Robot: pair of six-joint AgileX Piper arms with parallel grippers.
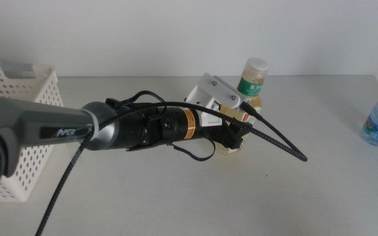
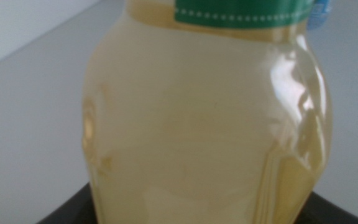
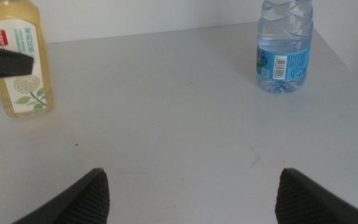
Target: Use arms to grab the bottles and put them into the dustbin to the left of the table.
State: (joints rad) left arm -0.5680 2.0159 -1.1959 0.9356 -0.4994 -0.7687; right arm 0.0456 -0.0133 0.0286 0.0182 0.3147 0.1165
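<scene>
Lettering "PiPER" marks the left arm [image 1: 51,131], whose left claw [image 1: 236,139] clamps the green-labelled yellow tea bottle [image 1: 251,85] mid-desk [image 1: 176,196]. Right claw [image 3: 191,196] gapes near the water bottle [image 3: 283,46]. Dustbin [image 1: 25,131] stands left.

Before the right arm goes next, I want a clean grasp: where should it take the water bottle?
Grip the water bottle around its labelled body, coming in level from the side the open right gripper faces. It stands upright and alone, round and ribbed, so the jaws can probably close across it. The left gripper is at the tea bottle.
</scene>
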